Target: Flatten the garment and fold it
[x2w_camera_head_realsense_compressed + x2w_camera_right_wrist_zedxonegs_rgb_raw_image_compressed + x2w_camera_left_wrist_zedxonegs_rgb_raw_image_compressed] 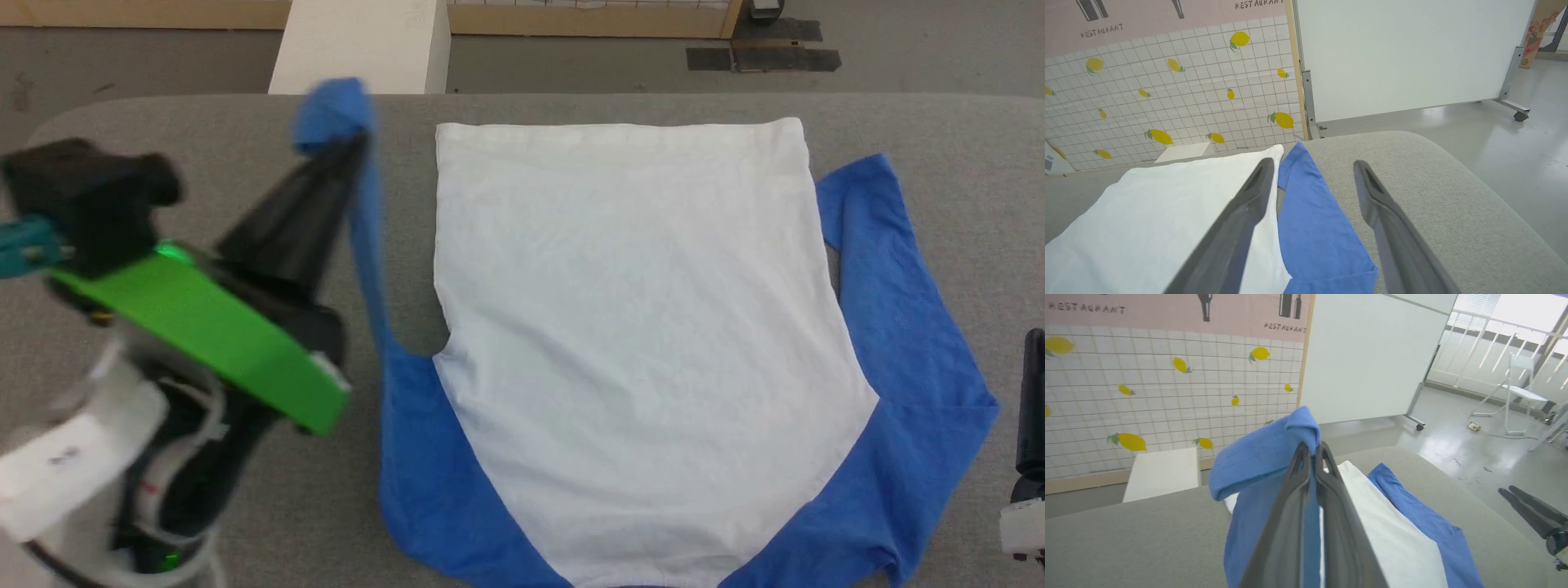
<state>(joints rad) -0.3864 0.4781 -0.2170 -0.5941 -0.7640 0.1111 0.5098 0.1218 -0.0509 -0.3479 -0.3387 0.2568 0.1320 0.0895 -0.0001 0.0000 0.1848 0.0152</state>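
**With one sleeve pinched up in the air, shirt body lies flat on the table**

While the head view looks down, you can see the soft white jersey shirt with blue shoulders and long blue sleeves (637,327) spread on the grey cloth-covered table with rounded corners (204,131). Hem is at the far side, shoulders nearest the robot. The white body lies pretty smooth. The left gripper (355,143), black fingers on a bright green mount, is clamped on the cuff end of the left sleeve, and that sleeve runs up off the table in a thin strip from the shoulder. The other sleeve lies bent on the table just beside the white body. The right gripper (1035,359) pokes in at the right edge, well apart from the cloth. A white block (359,41) stands beyond the table.

Left wrist view: left gripper (1312,447) has its fingers pressed together on blue cloth, with the cuff of the shirt (1261,457) flopping over the tips. The right gripper (1508,491) hangs off past the table (1126,539) edge. Behind are a lemon-print tiled wall panel (1167,396), a white rolling whiteboard (1367,355) and a white folding chair (1519,384).

Right wrist view: right gripper (1312,163) has its fingers spread wide, holding nothing, above the flat blue sleeve of the shirt (1147,220) and the bare table (1453,204).
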